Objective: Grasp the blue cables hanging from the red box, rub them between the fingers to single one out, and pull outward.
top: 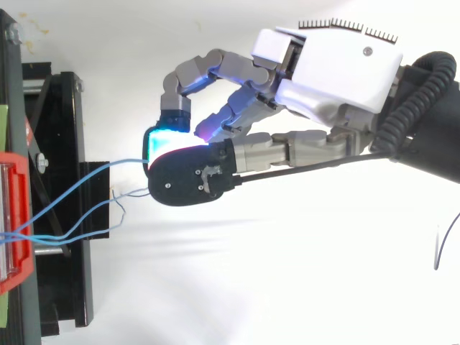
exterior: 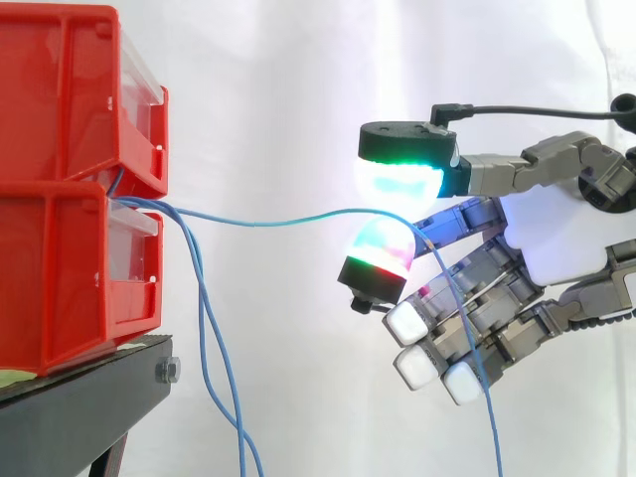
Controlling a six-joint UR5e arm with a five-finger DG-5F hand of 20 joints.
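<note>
The singling-out looks done, and the pull outward is the step in hand. In the side view 1 thin blue cable (exterior: 268,222) runs almost level from the gap between the 2 stacked red plastic bins (exterior: 60,109) to the robot's grey-and-white hand (exterior: 556,238). It is clear of the other blue cables (exterior: 204,308), which droop beside the black metal stand (exterior: 89,383). The hand pinches that cable between 2 glowing fingertips (exterior: 397,179), a green-cyan pad above and a red-green pad below. The cable's free end drops in front of the other fingers, which curl under with white pads and seem to hold nothing. The palm sits well apart from the bins, with the fingers pointing at them. From above, the hand (top: 330,72) reaches leftward and a 2nd blue strand (top: 126,195) passes close by the pinch; I cannot tell whether it is caught too. The next move calls for a steady draw away from the bins, with the pinch firm enough that the cable does not slip.
</note>
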